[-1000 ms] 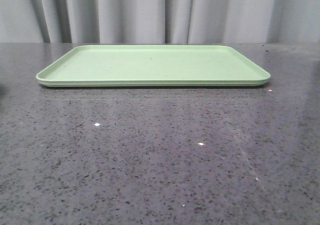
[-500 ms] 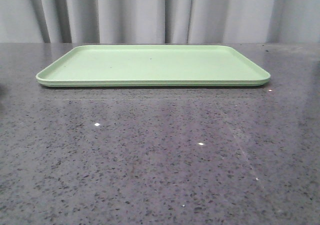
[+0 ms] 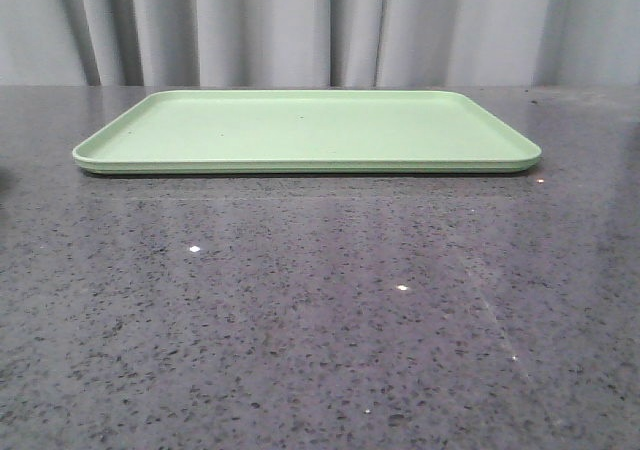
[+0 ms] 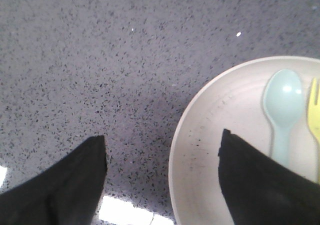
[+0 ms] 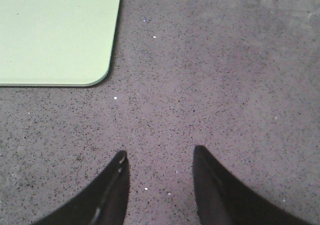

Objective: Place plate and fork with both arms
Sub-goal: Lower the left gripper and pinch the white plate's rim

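The speckled dark grey worktop (image 3: 320, 320) carries a flat light-green tray (image 3: 310, 130) with nothing on it, so by the look of it the task has barely begun: neither dish nor cutlery has been placed, and both lifts are yet to come. Ahead of the right gripper (image 5: 159, 157) and off to one side lies a rounded corner of that tray, well apart from its fingers; the jaws stand apart with only bare worktop between them, holding nothing. The left gripper (image 4: 162, 145) is likewise spread wide and empty, one finger over bare worktop and the other over the near part of the cream plate (image 4: 210, 130), whose rim runs between the two; whether that finger touches the plate cannot be told. Inside the plate, beyond that finger, lie a pale blue-green spoon (image 4: 283, 110) and, just beside it at the frame's edge, the yellow fork (image 4: 314, 110), only partly in view
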You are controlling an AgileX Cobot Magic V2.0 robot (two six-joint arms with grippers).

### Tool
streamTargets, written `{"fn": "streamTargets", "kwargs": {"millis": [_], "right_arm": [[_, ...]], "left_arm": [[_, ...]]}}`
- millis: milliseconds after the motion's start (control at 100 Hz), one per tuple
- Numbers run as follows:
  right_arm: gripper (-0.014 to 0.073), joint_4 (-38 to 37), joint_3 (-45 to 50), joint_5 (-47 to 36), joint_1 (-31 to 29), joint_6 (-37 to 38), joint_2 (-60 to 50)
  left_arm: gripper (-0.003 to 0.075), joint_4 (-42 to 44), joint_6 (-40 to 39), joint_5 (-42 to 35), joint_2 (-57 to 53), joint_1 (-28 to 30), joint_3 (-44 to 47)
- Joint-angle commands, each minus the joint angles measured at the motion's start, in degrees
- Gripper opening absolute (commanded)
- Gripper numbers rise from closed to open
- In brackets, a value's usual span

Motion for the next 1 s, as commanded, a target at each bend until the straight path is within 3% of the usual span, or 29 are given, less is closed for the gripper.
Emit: {"fn": "streamTargets", "kwargs": {"millis": [0,340,990], "right_arm": [[0.0325,-0.1,-1.8,-4.1,-0.2,-0.3,0.8],[0.0325,-0.1,-1.7,-4.0,-0.2,-0.3,0.8],[0.0325,-0.1,-1.7,-4.2,-0.2,-0.3,0.8]], "left_arm": [[0.0462,-0.8,0.8,-4.0,1.6,0.5,-1.7],[0.0462,-1.3,2.3,-4.8,10.0,0.5,-1.7],[0.0462,-1.7,2.3,-5.1,16.0,0.5,-1.7]]}}
